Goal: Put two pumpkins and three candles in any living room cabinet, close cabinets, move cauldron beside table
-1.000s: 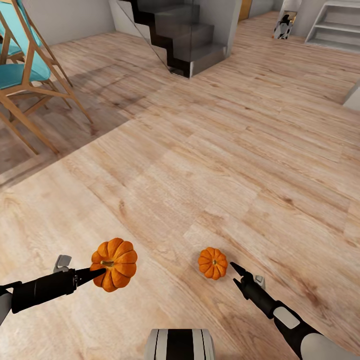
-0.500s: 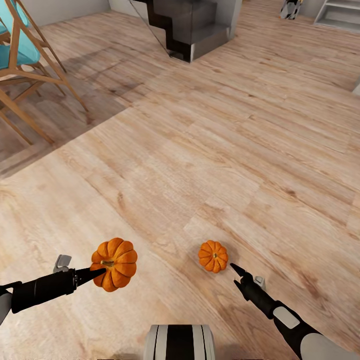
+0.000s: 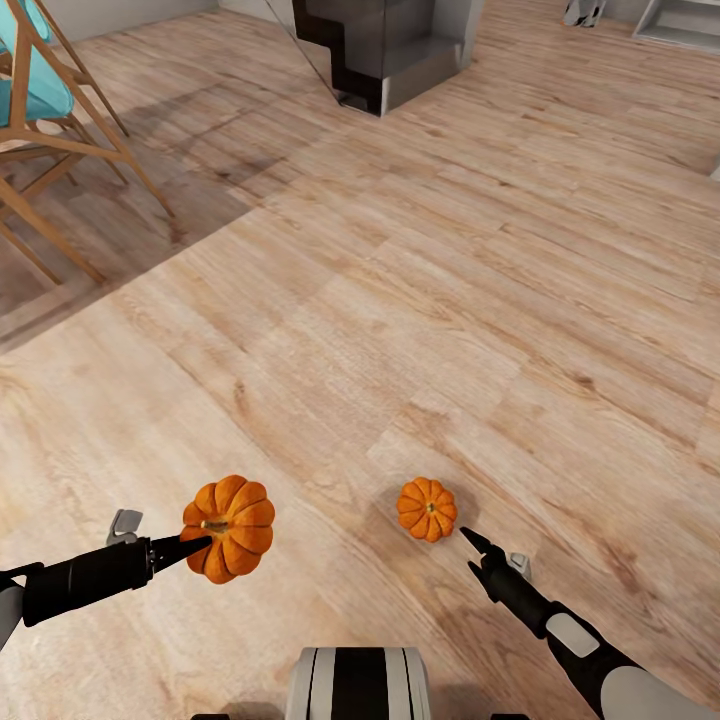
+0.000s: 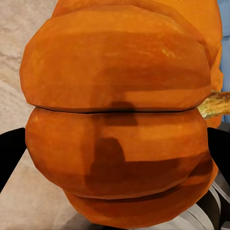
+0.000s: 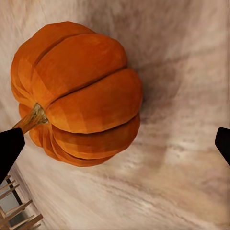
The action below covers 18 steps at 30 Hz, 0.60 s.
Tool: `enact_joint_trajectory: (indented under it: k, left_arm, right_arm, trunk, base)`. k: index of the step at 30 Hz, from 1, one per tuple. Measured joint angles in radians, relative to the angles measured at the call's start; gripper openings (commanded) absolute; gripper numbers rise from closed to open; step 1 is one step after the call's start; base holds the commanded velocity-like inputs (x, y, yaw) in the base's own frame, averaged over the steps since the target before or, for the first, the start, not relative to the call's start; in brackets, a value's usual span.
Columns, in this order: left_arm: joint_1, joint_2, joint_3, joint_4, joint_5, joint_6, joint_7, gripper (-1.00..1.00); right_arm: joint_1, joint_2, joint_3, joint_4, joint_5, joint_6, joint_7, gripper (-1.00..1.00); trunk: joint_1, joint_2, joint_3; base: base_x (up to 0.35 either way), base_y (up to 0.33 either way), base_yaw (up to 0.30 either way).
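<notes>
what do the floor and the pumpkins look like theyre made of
Floor: light wood planks, seemingly matte; grain, knots and plank seams show.
Pumpkins: smooth orange ribbed skin, faintly satin, with faceted lobes and a dry tan stem; real or plastic, I can't tell.

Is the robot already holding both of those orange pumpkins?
No. The left fingers clamp one pumpkin, but the second pumpkin lies on the wooden floor, ahead of the open right fingers.

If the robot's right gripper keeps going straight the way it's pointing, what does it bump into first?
Probably the pumpkin on the floor. The right gripper is open and aimed just at it, though its wrist view puts the pumpkin a little off-centre.
</notes>
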Motion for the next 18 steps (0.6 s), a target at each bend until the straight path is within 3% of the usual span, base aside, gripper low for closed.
enact_joint_trajectory:
  k: [18]
  left_arm:
    - [0.000, 0.000, 0.000, 0.001, 0.001, 0.001, 0.000, -1.00]
  right_arm:
    - [0.000, 0.001, 0.000, -0.002, 0.000, 0.000, -0.035, 1.00]
  trunk:
    - [0.000, 0.000, 0.000]
  base:
    - [0.051, 0.011, 0.000]
